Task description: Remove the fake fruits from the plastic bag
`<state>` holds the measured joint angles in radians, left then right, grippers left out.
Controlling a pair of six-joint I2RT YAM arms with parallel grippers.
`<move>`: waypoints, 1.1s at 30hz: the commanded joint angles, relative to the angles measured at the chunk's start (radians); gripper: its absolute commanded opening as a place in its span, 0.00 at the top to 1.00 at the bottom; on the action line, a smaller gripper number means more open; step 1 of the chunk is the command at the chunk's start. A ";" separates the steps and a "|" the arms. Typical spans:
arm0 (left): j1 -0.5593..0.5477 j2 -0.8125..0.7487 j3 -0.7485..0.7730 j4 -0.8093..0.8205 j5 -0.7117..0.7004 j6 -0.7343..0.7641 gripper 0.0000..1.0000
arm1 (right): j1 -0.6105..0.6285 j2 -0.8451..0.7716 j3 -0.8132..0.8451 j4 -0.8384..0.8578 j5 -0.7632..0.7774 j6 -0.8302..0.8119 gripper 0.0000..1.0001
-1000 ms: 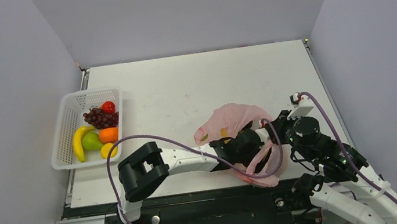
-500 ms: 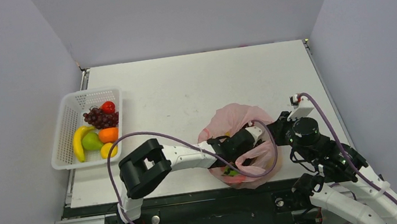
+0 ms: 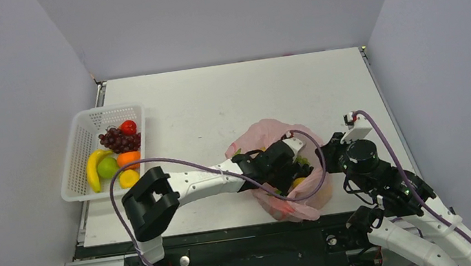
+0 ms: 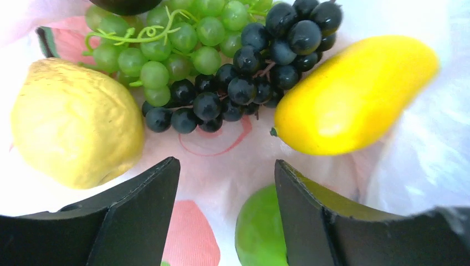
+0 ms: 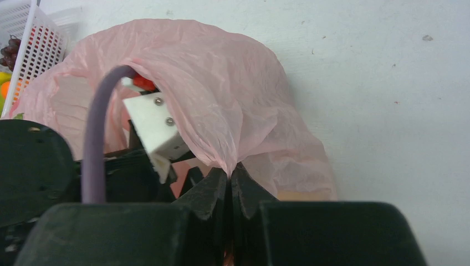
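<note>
Fake fruits, among them a knobbly yellow plastic lemon and a dark grape bunch, lie inside the thin pink plastic bag near the table's near edge. The left gripper has just pushed in over them, jaws parted and empty. The right gripper pinches the bag's rim, so a grab looks close.

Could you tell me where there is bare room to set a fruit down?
Bare: the far half of the table, between the white basket and the right edge, beyond the plastic bag. Crowded: around the bag, where the left arm and right arm meet.
</note>
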<state>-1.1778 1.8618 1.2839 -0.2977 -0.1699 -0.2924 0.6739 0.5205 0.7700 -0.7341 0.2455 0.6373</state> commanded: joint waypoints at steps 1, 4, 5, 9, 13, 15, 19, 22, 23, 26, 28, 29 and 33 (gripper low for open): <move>0.005 -0.123 0.014 -0.059 0.062 -0.033 0.38 | 0.001 0.007 -0.007 0.047 -0.016 0.004 1.00; 0.007 -0.148 -0.014 -0.074 0.083 -0.064 0.37 | 0.001 0.005 -0.010 0.050 -0.019 0.004 1.00; 0.007 -0.154 -0.018 -0.074 0.102 -0.075 0.37 | 0.001 0.004 -0.011 0.052 -0.020 0.004 1.00; -0.006 -0.165 -0.049 -0.037 0.159 -0.115 0.41 | 0.002 0.006 -0.014 0.056 -0.025 0.006 1.00; -0.041 -0.160 -0.065 -0.024 0.139 -0.121 0.25 | 0.001 0.002 -0.015 0.058 -0.028 0.009 1.00; -0.053 -0.156 -0.072 -0.023 0.122 -0.124 0.23 | 0.002 0.001 -0.017 0.058 -0.029 0.010 1.00; -0.076 -0.123 -0.059 -0.066 0.079 -0.118 0.20 | 0.002 -0.001 -0.021 0.057 -0.030 0.012 1.00; -0.098 -0.072 -0.038 -0.119 0.032 -0.113 0.17 | 0.001 0.002 -0.021 0.060 -0.031 0.013 1.00; -0.104 -0.060 -0.031 -0.142 0.007 -0.113 0.16 | 0.001 0.004 -0.021 0.061 -0.031 0.013 1.00; -0.117 -0.021 -0.029 -0.166 -0.045 -0.120 0.14 | 0.001 0.006 -0.024 0.064 -0.031 0.013 1.00; -0.118 -0.007 -0.041 -0.163 -0.079 -0.123 0.13 | 0.001 0.007 -0.026 0.064 -0.032 0.013 1.00; -0.118 -0.002 -0.042 -0.171 -0.099 -0.123 0.13 | 0.001 0.008 -0.027 0.065 -0.033 0.013 1.00; -0.120 0.026 -0.032 -0.190 -0.124 -0.122 0.16 | 0.001 0.009 -0.028 0.067 -0.035 0.013 1.00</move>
<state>-1.2972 1.8614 1.2201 -0.4362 -0.2237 -0.4084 0.6739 0.5209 0.7376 -0.7132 0.2195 0.6403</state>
